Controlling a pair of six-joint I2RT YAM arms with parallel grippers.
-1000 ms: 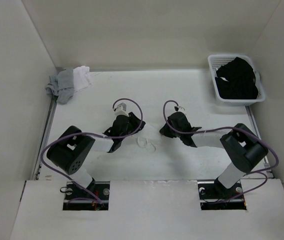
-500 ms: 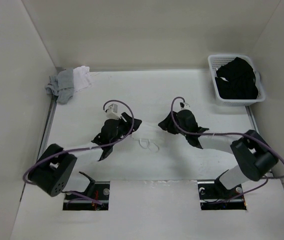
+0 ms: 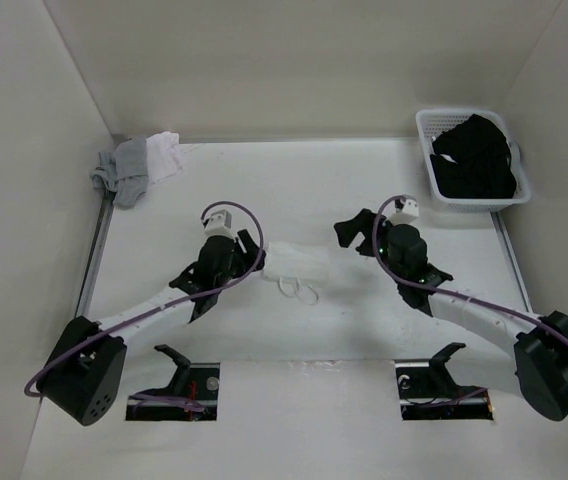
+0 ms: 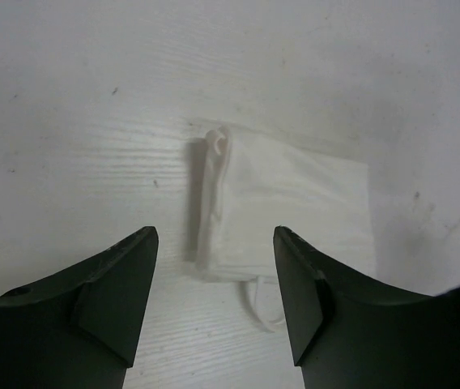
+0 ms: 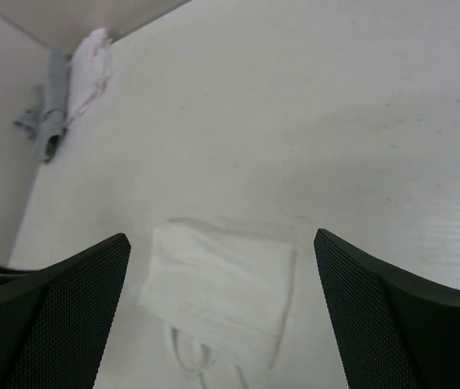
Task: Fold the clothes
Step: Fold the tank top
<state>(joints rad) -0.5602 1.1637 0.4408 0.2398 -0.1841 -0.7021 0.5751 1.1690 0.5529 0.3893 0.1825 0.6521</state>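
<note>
Tabletop [image 3: 314, 190] shows all round folded camisole [image 3: 289, 262].

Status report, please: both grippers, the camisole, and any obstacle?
Left gripper open, right gripper open, both empty. White camisole folded flat on table between them, straps showing at near side. Grey-white pile and basket at far corners, not in the way.

Straps of camisole [image 4: 295, 207] partly behind fingers [image 4: 331, 308]
</note>
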